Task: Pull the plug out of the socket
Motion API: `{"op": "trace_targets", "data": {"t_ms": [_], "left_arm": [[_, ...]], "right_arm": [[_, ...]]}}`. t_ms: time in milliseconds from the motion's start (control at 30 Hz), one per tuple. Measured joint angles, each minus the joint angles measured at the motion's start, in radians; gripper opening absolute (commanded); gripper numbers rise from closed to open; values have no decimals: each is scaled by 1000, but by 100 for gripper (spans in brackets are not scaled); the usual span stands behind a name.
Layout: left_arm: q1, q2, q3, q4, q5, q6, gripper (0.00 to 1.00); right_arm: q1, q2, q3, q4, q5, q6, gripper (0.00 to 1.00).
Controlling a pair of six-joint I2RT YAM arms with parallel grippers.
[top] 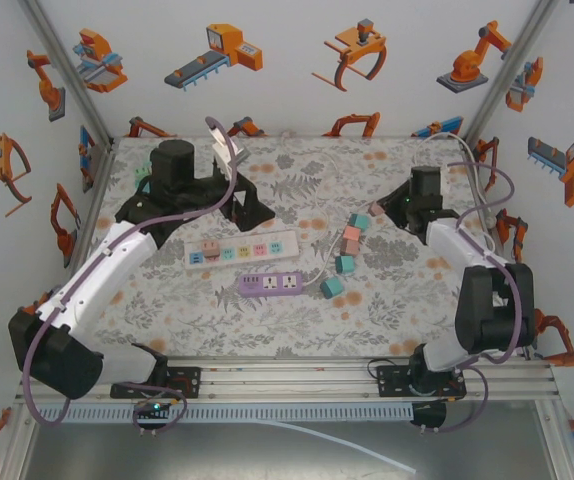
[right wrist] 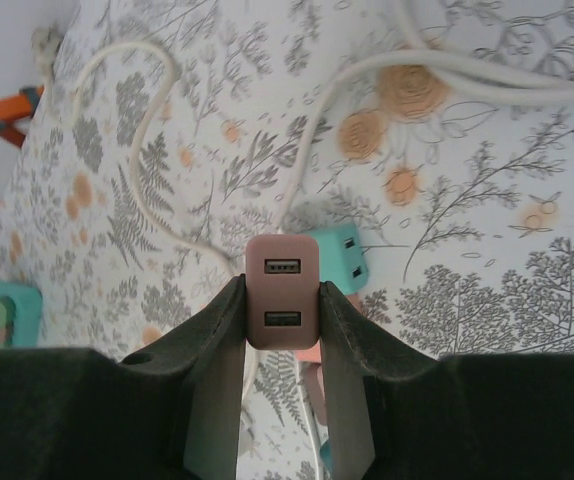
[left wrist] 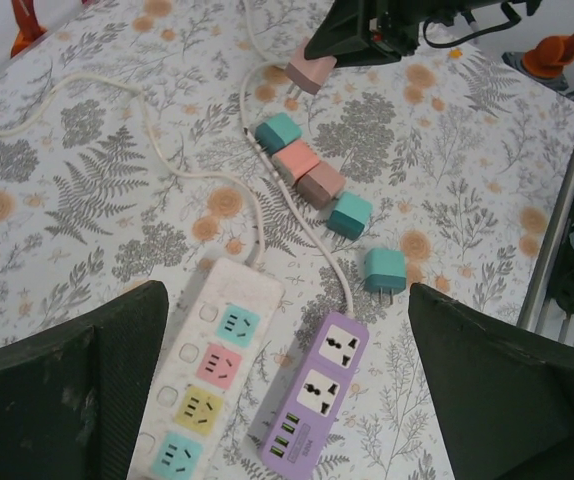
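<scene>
pink plastic plug [right wrist: 282, 318] looks light, hard and a little slippery; the right tool [right wrist: 282, 294] pinches its flat sides, a good hold; the left tool [left wrist: 287, 310] stands wide open, empty.

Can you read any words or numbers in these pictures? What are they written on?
No text can be read anywhere.
pink charger: two USB slots, no print that can be read.
white power strip: coloured sockets, no lettering that can be read.
purple power strip: any marks are too small to read.
robot drawings on the walls: pictures, no words.
</scene>
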Motion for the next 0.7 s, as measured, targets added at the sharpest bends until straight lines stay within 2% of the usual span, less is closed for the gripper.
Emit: {"op": "trace_targets", "data": {"t_ms": [267,533,700], "left_arm": [[-22,22,-3,34,57,27,97],[-27,21,-13,53,59,28,97],[-27,20,-26,56,50,29,97]], "right_arm": [[-5,134,-2,205,-62,62,9],[-5,291,13,294,-92,84,11],[-5,314,21,344,-103,88,17]]}}
